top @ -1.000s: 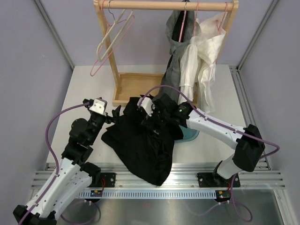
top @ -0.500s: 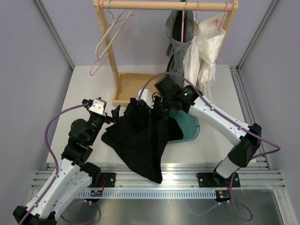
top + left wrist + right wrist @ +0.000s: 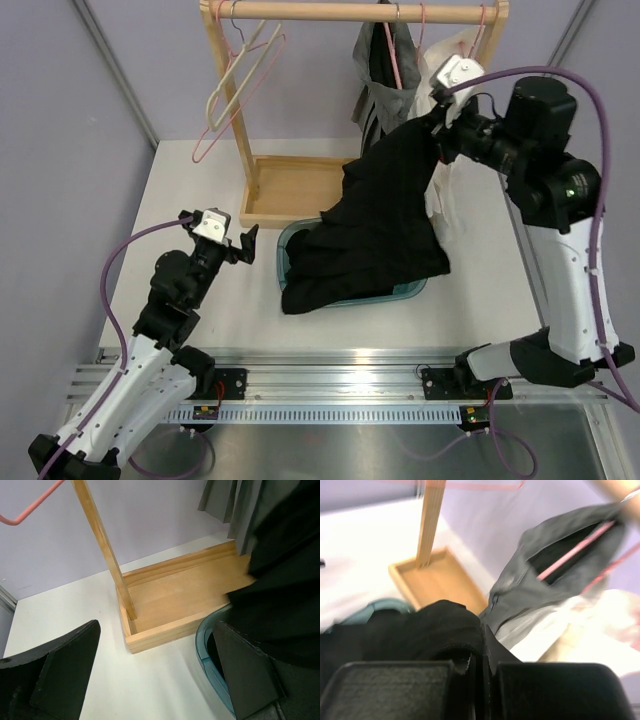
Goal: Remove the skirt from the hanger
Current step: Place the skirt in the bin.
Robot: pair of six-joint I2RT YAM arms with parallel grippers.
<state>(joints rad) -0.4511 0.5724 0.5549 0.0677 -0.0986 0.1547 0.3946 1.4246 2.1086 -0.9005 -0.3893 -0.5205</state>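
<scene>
My robot test room
I sit bolted to a metal rail (image 3: 340, 385) at the white table's (image 3: 180, 190) near edge, with plain pale walls (image 3: 60, 150) around the table.

the mid-grey pleated fabric skirt (image 3: 378, 80) hangs upright on a thin pink hanger (image 3: 576, 551) from the right part of the wooden rail (image 3: 350, 12). its waist edge gapes open at the top around the hanger and its broad folds fall straight down. its lower part is hidden behind a black cloth (image 3: 380, 220).
</scene>
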